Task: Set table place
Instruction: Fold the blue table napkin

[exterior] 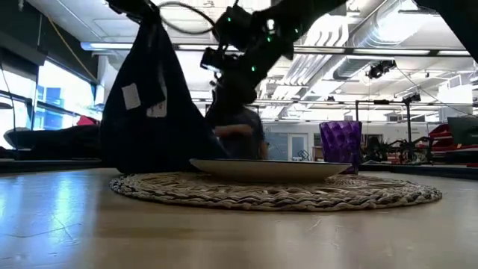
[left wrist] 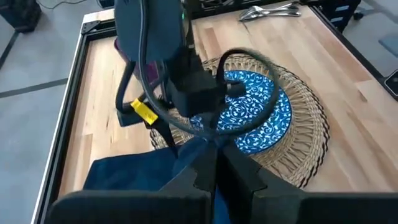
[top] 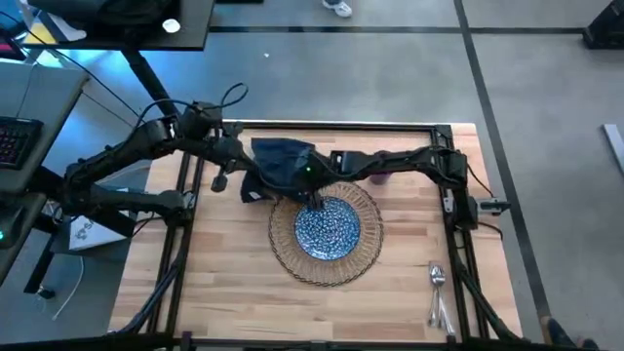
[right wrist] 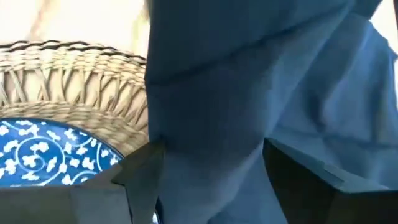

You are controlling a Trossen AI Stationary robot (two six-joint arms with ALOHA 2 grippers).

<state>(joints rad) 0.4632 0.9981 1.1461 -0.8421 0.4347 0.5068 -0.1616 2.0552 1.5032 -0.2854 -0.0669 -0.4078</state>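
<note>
Pincers, left [left wrist: 214,163] clenched on and right [right wrist: 208,180] open around, the hanging navy napkin [top: 283,161] beside the plate [top: 327,229]

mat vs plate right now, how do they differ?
The mat is tan woven wicker; the plate is blue with white pattern. The mat is wider and lies on the table; the plate sits on the mat, its rim showing all around. Both are round and flat.

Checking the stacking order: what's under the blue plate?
The blue plate sits on the woven mat, whose rim rings it on the table. Anything beneath the plate's centre is covered.
</note>
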